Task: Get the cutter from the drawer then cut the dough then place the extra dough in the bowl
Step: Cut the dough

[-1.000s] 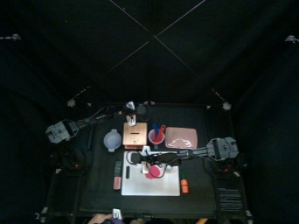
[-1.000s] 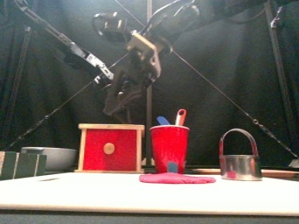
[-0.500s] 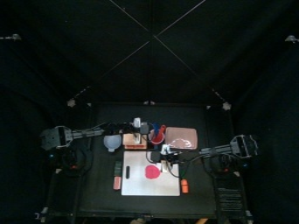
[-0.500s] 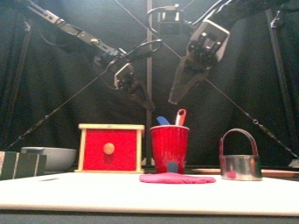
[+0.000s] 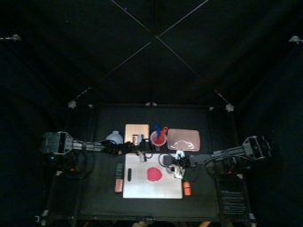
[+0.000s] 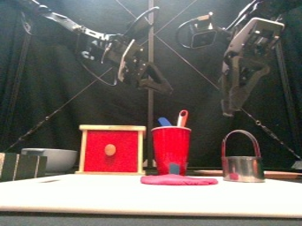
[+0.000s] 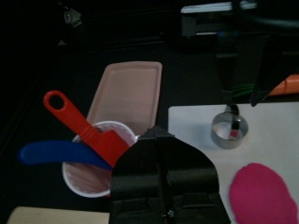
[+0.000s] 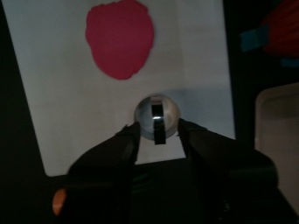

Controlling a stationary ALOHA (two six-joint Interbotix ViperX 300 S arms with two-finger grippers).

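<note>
We look down on the table [image 5: 101, 197] from high overhead, far off. Front camera sits low at the near edge, close, facing the far curtain [image 6: 48, 97]. Wrist cameras look down close. All share the dough [image 6: 179, 180]; front and wrists share the cutter [image 6: 242, 166].

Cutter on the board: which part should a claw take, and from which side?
Take the top of the wire handle, coming straight down. The cutter stands upright on the board, so the handle arches high over the ring, with free space on both sides.
</note>
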